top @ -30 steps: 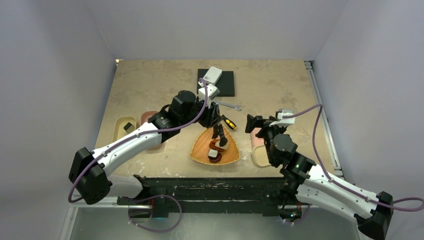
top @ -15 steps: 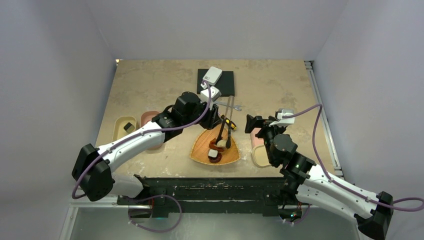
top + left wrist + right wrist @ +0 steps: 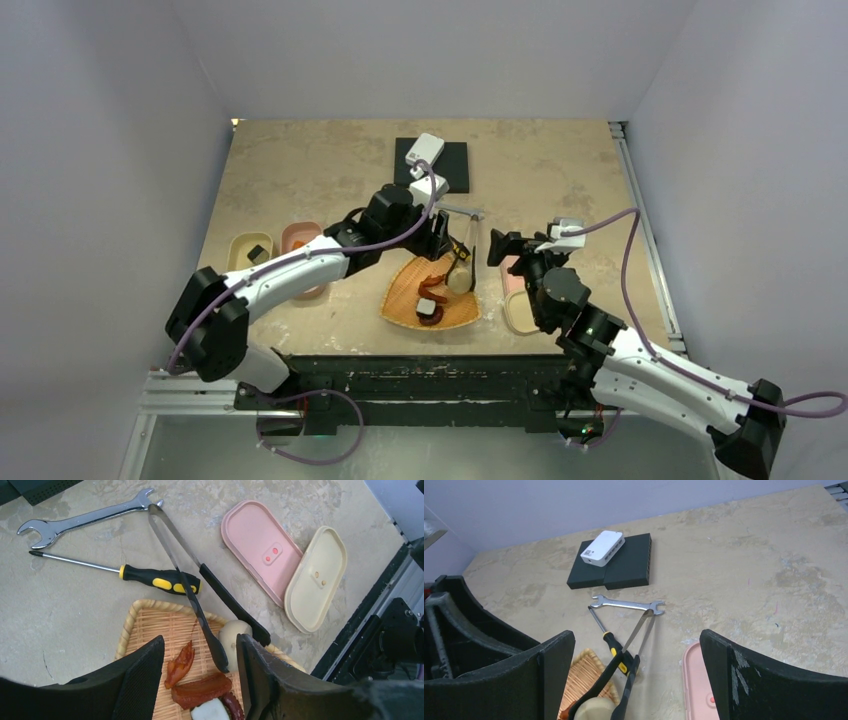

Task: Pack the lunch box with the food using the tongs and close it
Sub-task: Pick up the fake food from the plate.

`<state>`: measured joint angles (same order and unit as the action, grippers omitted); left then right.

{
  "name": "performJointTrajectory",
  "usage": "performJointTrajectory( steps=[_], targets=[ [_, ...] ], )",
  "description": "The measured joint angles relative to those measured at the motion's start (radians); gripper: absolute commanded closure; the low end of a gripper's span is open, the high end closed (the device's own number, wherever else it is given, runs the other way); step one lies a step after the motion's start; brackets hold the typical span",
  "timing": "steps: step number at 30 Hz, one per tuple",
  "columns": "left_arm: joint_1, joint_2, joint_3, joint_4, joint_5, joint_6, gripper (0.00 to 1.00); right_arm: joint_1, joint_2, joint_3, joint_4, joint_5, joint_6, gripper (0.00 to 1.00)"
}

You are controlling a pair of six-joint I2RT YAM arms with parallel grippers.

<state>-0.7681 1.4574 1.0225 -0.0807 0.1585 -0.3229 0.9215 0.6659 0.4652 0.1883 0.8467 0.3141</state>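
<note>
The tongs [image 3: 230, 602] lie loose, their hinge by the wrench and their dark tips on the woven basket [image 3: 145, 625], one on each side of a beige bun [image 3: 235, 632]. My left gripper [image 3: 200, 680] hangs open well above the table, gripping nothing. Orange and red bits [image 3: 180, 662], a brown sausage [image 3: 232, 705] and a white piece [image 3: 210, 711] share the basket. A yellow lunch box [image 3: 240, 262] and a pink one [image 3: 298, 238] sit at the left. My right gripper [image 3: 638, 680] is wide open over the pink lid [image 3: 699, 680].
A silver wrench [image 3: 90, 519] and a yellow-and-black screwdriver [image 3: 160, 579] lie behind the basket, the tongs crossing the screwdriver. A cream lid [image 3: 315, 577] rests against the pink one. A black box with a white device [image 3: 432, 160] stands at the back.
The left gripper held the tongs upright over the basket; now it has opened, and the tongs lie flat with their tips around the bun. The right arm has not moved.
</note>
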Motion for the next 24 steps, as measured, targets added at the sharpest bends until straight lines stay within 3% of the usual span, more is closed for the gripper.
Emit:
performJointTrajectory(
  steps=[4, 11, 17, 24],
  targets=[
    [0.0, 0.096, 0.091, -0.026, -0.026, -0.027, 0.37, -0.038, 0.031, -0.01, 0.023, -0.034, 0.003, 0.01],
    [0.0, 0.307, 0.323, -0.072, -0.048, -0.07, 0.27, -0.285, 0.056, -0.032, 0.037, -0.213, 0.032, 0.01],
    [-0.014, 0.507, 0.509, -0.156, -0.077, -0.074, 0.25, -0.371, 0.111, -0.032, 0.035, -0.291, 0.07, 0.01],
    [-0.117, 0.691, 0.698, -0.317, -0.242, 0.009, 0.24, -0.428, 0.102, -0.032, -0.001, -0.326, 0.104, 0.01]
  ],
)
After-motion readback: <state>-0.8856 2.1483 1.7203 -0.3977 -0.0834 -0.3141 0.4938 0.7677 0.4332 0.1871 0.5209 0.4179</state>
